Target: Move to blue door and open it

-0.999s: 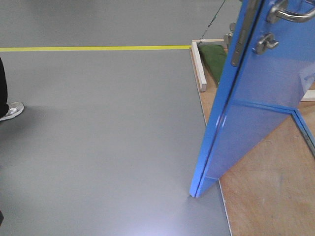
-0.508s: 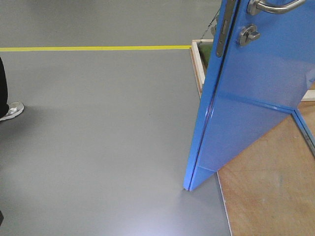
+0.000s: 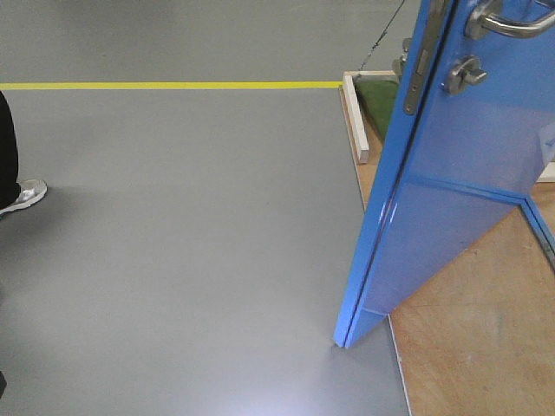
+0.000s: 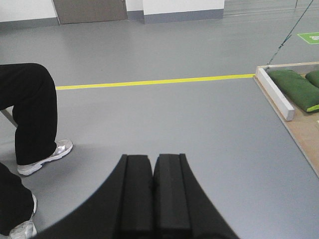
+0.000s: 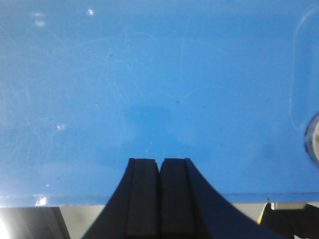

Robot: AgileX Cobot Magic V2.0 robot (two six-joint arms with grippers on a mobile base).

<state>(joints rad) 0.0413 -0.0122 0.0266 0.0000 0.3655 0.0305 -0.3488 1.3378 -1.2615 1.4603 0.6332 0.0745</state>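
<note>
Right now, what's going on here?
A two-armed mobile robot is working on the door. The door stands ajar, its lower corner out over the grey floor, past the plywood base. The right gripper is shut and empty, facing the door's blue face close up; contact can't be confirmed. The left gripper is shut too, holding nothing, aimed at open floor. No gripper shows on the handle. A person is off to the left.

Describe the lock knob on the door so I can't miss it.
Start at the blue door on the right of the front view. Near its free edge, below the long steel lever handle, sits the lock knob: small, round, with a short crossbar.
</note>
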